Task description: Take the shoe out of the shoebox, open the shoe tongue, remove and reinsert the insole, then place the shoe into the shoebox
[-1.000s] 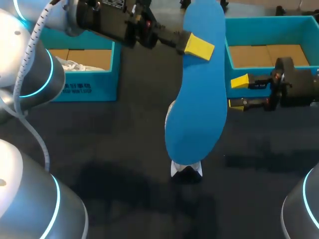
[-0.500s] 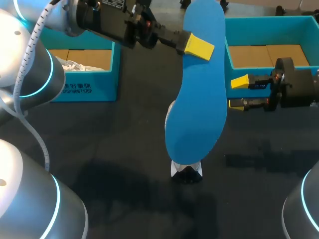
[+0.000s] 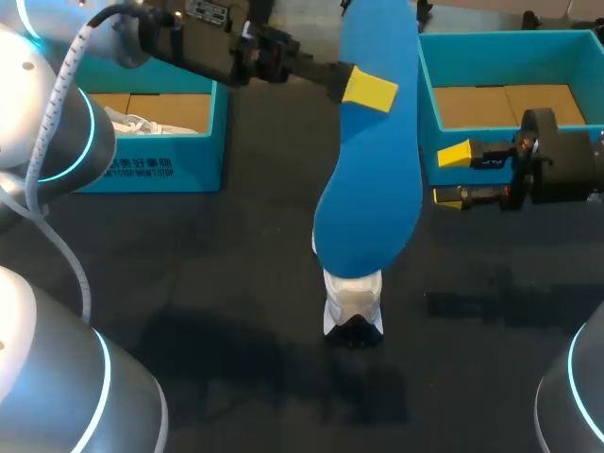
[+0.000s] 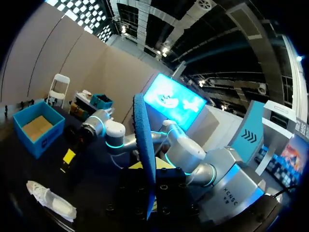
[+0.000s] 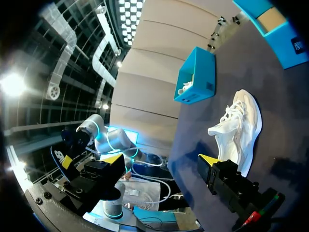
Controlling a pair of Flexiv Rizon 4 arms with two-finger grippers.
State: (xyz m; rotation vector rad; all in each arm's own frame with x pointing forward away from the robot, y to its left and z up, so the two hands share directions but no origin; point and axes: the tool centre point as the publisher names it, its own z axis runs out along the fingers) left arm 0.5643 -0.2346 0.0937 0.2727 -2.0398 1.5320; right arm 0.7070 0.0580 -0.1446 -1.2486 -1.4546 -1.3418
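Observation:
A long blue insole (image 3: 373, 179) hangs in the air over the table's middle, with my left gripper (image 3: 368, 91) shut on its upper part. In the left wrist view the insole (image 4: 144, 140) shows edge-on, rising from between the fingers of the left gripper (image 4: 147, 191). Under the insole's lower end a white shoe (image 3: 353, 300) lies on the dark table, partly hidden by it. My right gripper (image 3: 451, 176) stands open to the right of the insole, touching nothing. From the right gripper (image 5: 161, 162), the shoe (image 5: 239, 126) lies ahead on its sole.
A blue shoebox (image 3: 156, 142) at the back left holds something white. A second blue shoebox (image 3: 429, 113) stands at the back right, right behind my right gripper, its cardboard floor bare. Dark tabletop (image 3: 236, 330) stretches in front of the shoe.
The left gripper has swung the insole: its lower end rose and drew back, uncovering more of the white shoe. The right arm has kept still.

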